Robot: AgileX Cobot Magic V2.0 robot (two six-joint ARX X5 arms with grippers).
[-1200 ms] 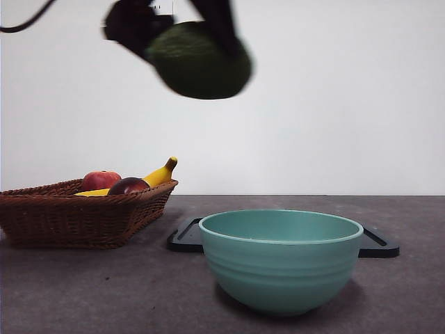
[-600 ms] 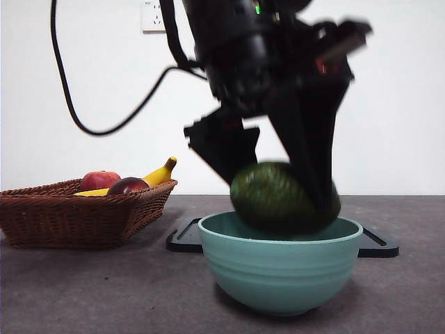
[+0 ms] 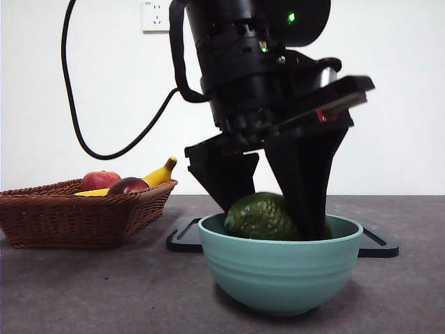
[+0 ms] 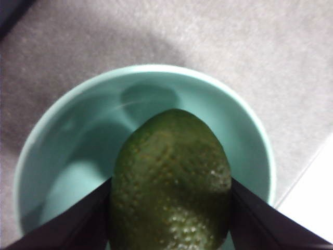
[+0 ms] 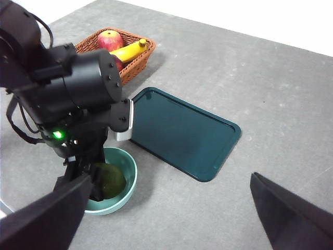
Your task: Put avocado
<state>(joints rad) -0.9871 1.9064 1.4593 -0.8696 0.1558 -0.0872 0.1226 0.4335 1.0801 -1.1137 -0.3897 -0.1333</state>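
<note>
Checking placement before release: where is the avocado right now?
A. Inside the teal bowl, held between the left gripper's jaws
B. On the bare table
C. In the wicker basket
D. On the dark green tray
A: the avocado sits within the teal bowl's rim, with the left gripper shut on its sides.

Dark green pebbled avocado, pale teal bowl, brown woven basket, dark teal tray

avocado underside hidden by bowl
</note>
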